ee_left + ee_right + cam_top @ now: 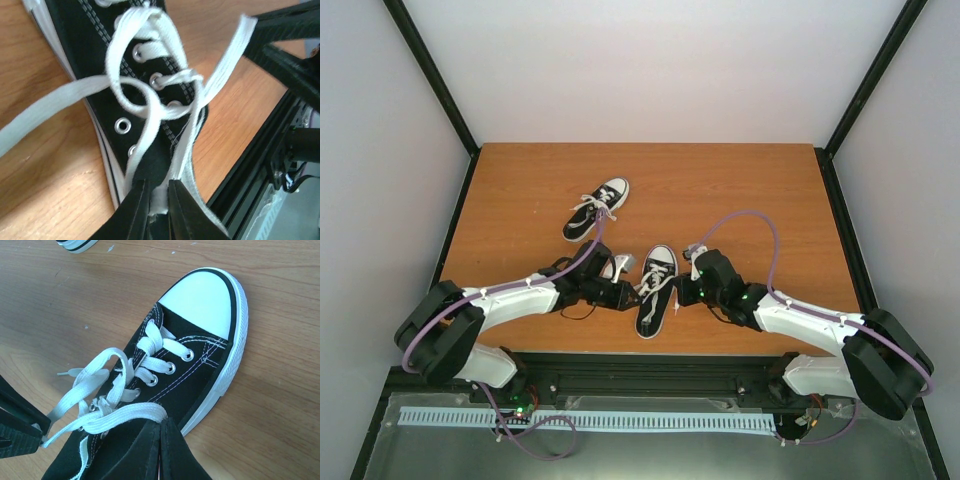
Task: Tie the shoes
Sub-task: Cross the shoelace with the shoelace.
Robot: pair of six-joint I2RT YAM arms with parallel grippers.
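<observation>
1. At the left gripper [160,189]: pinches a strand of the white lace [50,107] between fingers set almost together, just over the near shoe [75,35].
2. At the right gripper [160,422]: clenches tight, fingertips meeting on another strand of the same lace, drawn taut across the shoe's opening. Reads as a grip, though hides the pinch itself under the tips.
3. Between the two: keeps the near shoe flat on the table [750,190], close to the arm bases, toe pointing away, one gripper at each side.
4. On progress: shows the strands crossed and wound once round each other above the upper eyelets [171,369], a slack first twist with an open ring in it. Lacks any bow. Judges this shoe early to midway: needs the twist drawn snug, then loops formed and knotted.
5. On looks: presents black canvas, white stitching, silver eyelets, flat white lace a little frayed, a clean white toe cap [202,300] and a white sole rim. Sits upright, not tipped.
6. Farther out, well apart from the first: finds the far shoe [597,208] angled toe to the upper right, lace ends splayed onto the wood. Too small to tell whether knotted, so probably left to do as well.
</observation>
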